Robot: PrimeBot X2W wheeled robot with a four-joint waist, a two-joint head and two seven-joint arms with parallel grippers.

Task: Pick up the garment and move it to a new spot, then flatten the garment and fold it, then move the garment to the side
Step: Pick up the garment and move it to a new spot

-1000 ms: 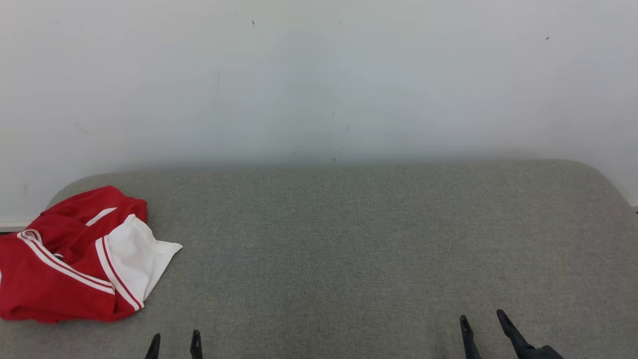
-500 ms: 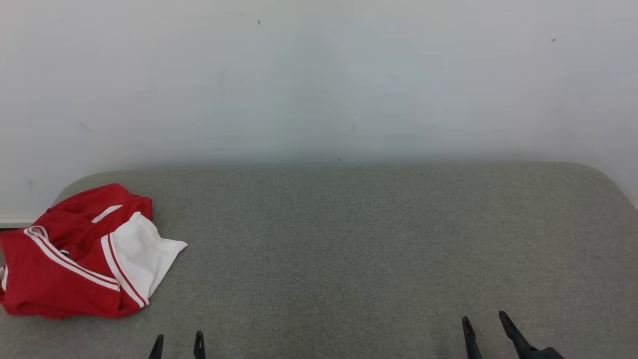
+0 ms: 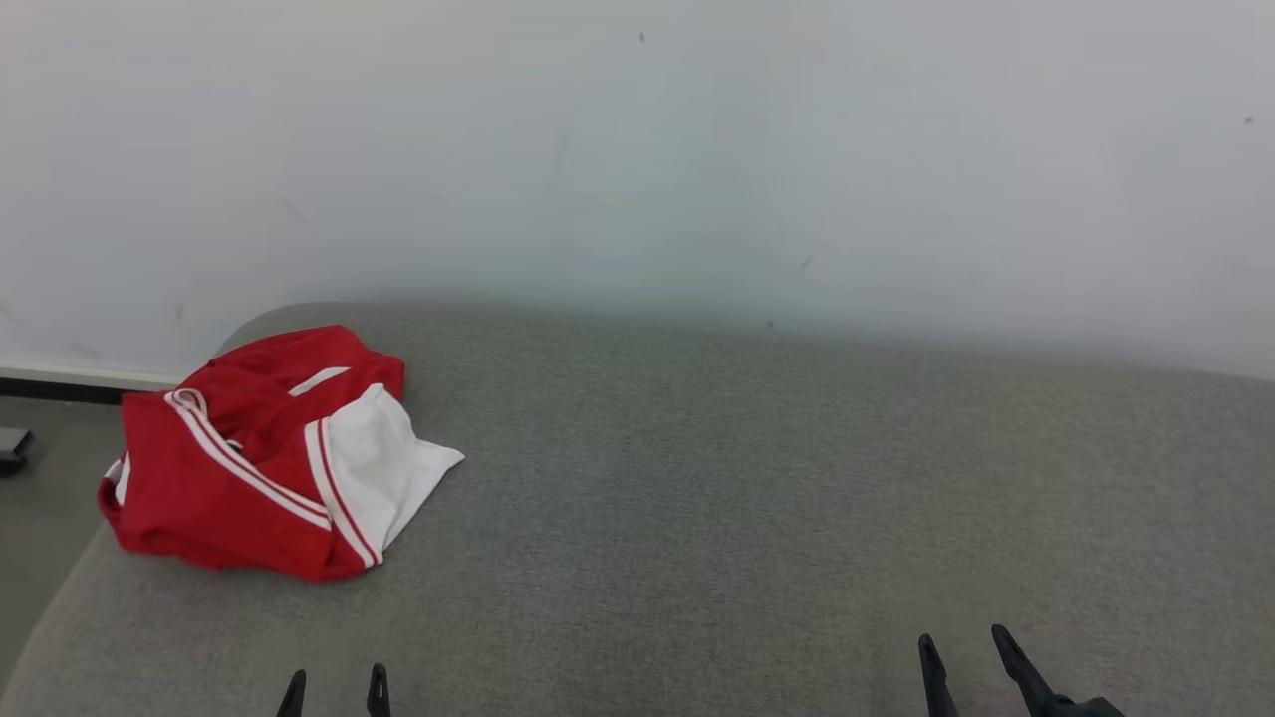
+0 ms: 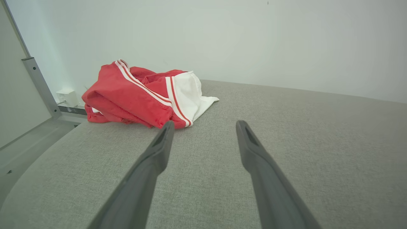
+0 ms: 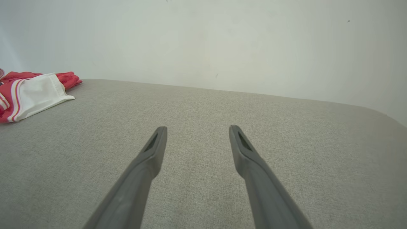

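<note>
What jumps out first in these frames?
A crumpled red-and-white garment lies at the far left end of the grey padded surface, close to its edge. The left gripper and right gripper sit open and empty at the near edge, apart from it.

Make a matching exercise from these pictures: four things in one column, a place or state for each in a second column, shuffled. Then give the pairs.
Column 1
1. garment
2. left gripper
3. right gripper
4. wall

Column 2
A. open, at the lower right of the head view
B. plain and pale, behind the grey surface
C. crumpled, red and white, at the surface's far left corner
D. open, at the lower left of the head view, on the garment's side

Pairs: 1-C, 2-D, 3-A, 4-B
</note>
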